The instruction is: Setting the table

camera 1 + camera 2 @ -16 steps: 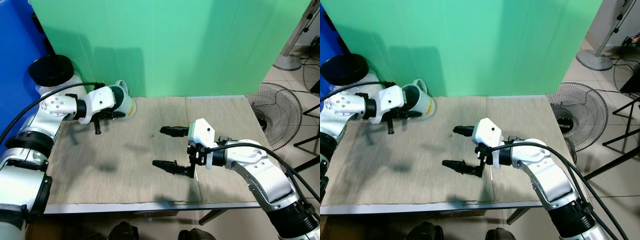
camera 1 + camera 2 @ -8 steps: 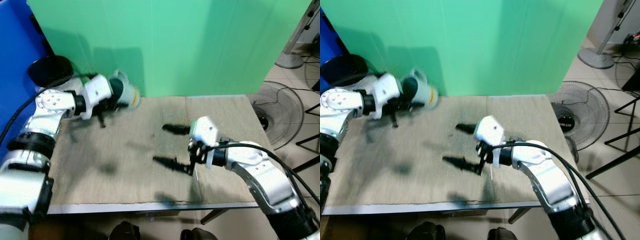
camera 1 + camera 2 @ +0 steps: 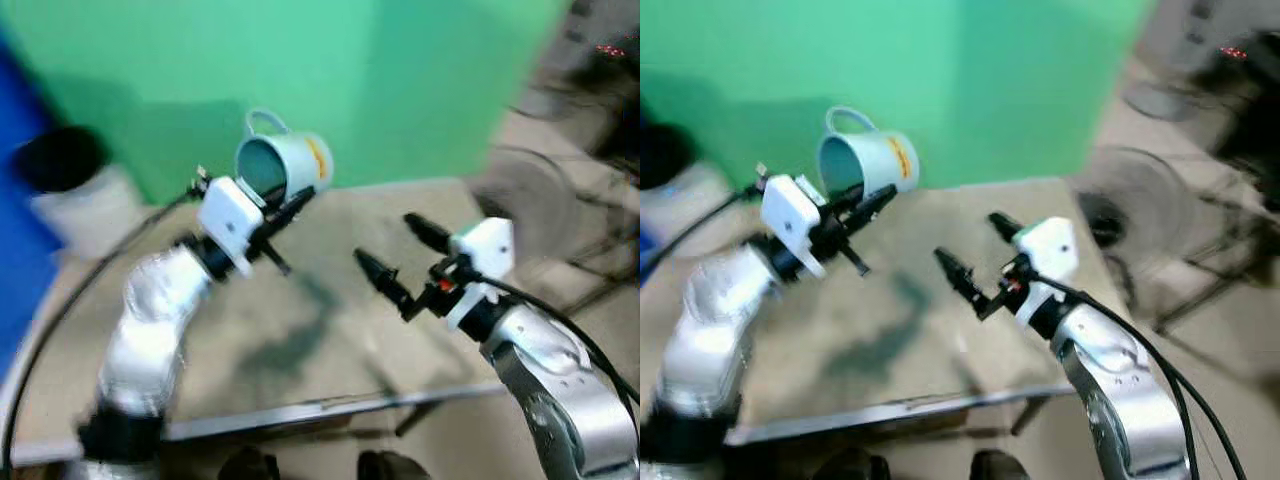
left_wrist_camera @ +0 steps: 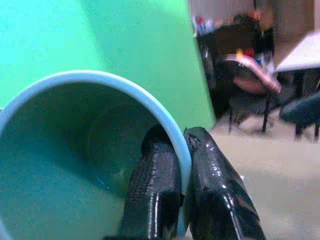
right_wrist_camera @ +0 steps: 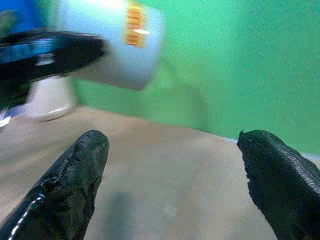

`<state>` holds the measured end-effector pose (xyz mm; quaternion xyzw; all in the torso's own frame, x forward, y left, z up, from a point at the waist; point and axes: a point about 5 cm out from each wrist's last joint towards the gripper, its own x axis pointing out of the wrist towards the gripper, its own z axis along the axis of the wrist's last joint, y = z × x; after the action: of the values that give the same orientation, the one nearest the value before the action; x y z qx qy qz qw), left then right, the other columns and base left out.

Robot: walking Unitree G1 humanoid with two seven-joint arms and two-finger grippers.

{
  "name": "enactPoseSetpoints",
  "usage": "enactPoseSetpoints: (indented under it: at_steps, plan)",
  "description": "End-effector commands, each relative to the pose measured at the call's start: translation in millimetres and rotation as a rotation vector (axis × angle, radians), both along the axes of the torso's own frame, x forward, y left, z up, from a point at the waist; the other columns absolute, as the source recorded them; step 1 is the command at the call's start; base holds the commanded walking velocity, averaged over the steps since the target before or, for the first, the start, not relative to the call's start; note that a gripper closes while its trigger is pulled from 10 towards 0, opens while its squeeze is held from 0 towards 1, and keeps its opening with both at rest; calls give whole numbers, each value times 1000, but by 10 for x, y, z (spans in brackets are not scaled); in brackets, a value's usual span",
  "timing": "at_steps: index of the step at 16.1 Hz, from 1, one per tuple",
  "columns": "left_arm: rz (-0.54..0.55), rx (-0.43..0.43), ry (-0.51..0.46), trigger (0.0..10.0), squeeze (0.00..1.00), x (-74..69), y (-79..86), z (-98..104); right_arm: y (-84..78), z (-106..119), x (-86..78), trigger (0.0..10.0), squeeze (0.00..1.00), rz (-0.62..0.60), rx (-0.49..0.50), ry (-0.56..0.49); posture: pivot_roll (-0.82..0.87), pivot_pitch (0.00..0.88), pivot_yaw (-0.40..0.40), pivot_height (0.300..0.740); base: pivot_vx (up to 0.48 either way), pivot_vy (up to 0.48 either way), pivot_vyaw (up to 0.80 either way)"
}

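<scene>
A pale mug (image 3: 290,165) with a teal inside, a yellow mark and its handle pointing up hangs tilted in the air over the far side of the beige-clothed table (image 3: 300,330). My left gripper (image 3: 292,197) is shut on the mug's rim; in the left wrist view one finger (image 4: 155,185) lies inside the mug (image 4: 75,150) and the other outside. My right gripper (image 3: 385,238) is open and holds nothing, raised over the table to the right of the mug. In the right wrist view the mug (image 5: 117,47) lies ahead of the spread fingertips (image 5: 85,165).
A green screen (image 3: 400,90) stands behind the table. A black-lidded white container (image 3: 55,165) sits at the far left. A blurred floor fan (image 3: 530,190) stands off the table's right end. The table's front edge (image 3: 330,405) is near me.
My left arm has lifted the mug off the table's far left corner and carried it up toward the middle. The right gripper has risen, still open. The head views have shifted and blurred.
</scene>
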<state>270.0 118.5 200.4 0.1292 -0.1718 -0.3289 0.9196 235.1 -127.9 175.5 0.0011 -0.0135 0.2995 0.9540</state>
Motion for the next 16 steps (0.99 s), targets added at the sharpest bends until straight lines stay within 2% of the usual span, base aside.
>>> enactPoseSetpoints:
  at_steps: [1, 4, 7, 10, 13, 16]
  plan:
    - [94, -38, -7, 10000, 0, -116, -24, 69, -52, 29, -28, 10000, 0, -89, 18, 10, -24, 62, 52, 740, 0, 0, -788]
    - [272, -125, 40, 10000, 0, -302, 34, 4, -81, 37, -2, 10000, 0, -185, 46, 24, 2, 60, 44, 740, 0, 0, -796]
    - [371, -138, 81, 10000, 0, -419, 59, -69, -68, 26, 23, 10000, 0, -199, 72, 46, 20, 63, 30, 740, 0, 0, -800]
    - [423, -117, 96, 10000, 0, -513, 68, -77, -65, -1, 26, 10000, 0, -185, 44, 66, 33, 73, 15, 740, 0, 0, -800]
    - [434, -116, 103, 10000, 0, -543, 68, -73, -13, 0, 1, 10000, 0, -152, 11, 54, 35, 78, 14, 740, 0, 0, -794]
    - [456, -129, 129, 10000, 0, -572, 48, -97, -32, 9, -13, 10000, 0, -177, -22, 31, 24, 81, 19, 740, 0, 0, -777]
